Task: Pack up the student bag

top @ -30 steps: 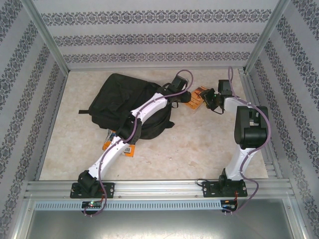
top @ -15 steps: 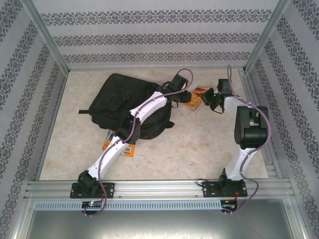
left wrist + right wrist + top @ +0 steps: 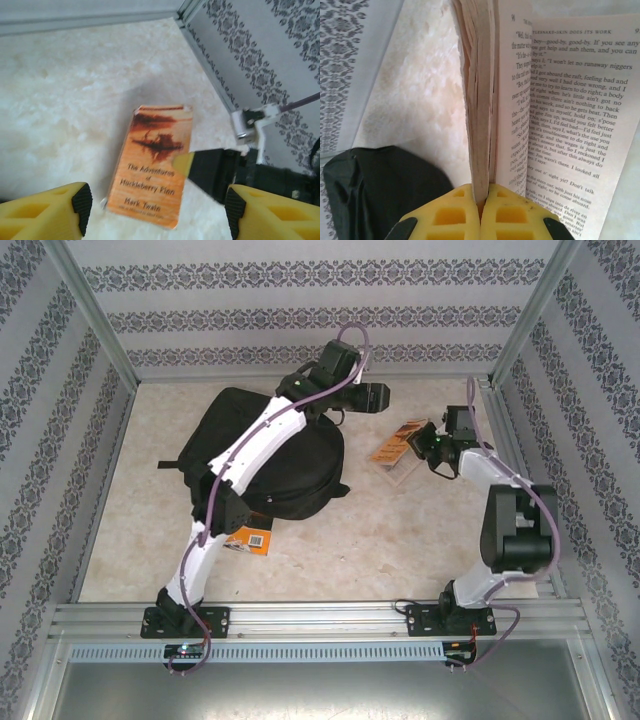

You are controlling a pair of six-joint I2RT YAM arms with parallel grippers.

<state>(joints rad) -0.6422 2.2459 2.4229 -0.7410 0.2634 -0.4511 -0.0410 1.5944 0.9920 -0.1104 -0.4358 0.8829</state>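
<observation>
Under the student bag (image 3: 300,470) lies a half-hidden book (image 3: 254,538).

Lab robot cell: alu frame (image 3: 320,618), wallpapered panels (image 3: 320,300), marble-look tabletop (image 3: 380,530).

Cover of paperback (image 3: 152,165), lying ahead between left gripper's fingers (image 3: 45,210): title read "The Adventures of Huckleberry Finn", with author "Mark Twain" beneath, dark print on orange. Open page (image 3: 565,125), just right of right gripper's fingers (image 3: 450,215): number "90" at top, running head ending "-SKIN DOES ITS WORK", body print partly legible ("feeling bad and").
</observation>
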